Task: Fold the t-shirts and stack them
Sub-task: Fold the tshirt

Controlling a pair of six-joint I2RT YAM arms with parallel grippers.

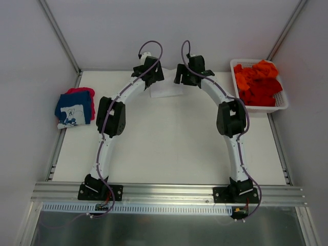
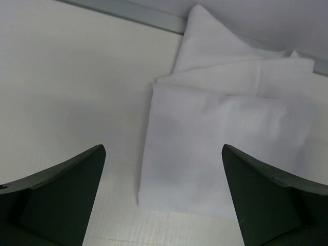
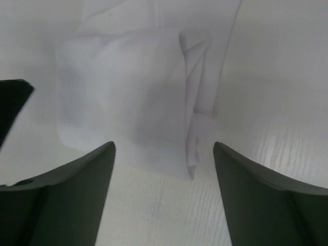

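Note:
A folded white t-shirt (image 1: 165,90) lies at the far middle of the table, between the two arms' heads. In the left wrist view the white t-shirt (image 2: 225,148) lies flat ahead, and my left gripper (image 2: 164,154) stands open above its near edge, holding nothing. The right wrist view shows the same white t-shirt (image 3: 133,102) with a loose fold on its right side; my right gripper (image 3: 164,148) is open just short of it. A folded navy t-shirt with white print (image 1: 73,108) rests on a pink-red t-shirt (image 1: 85,92) at the left edge. Orange and red t-shirts (image 1: 259,82) fill the basket.
The white lattice basket (image 1: 281,104) stands at the far right corner of the table. Grey walls and metal rails close in the table at the back and sides. The arm bases sit on the near rail (image 1: 169,192).

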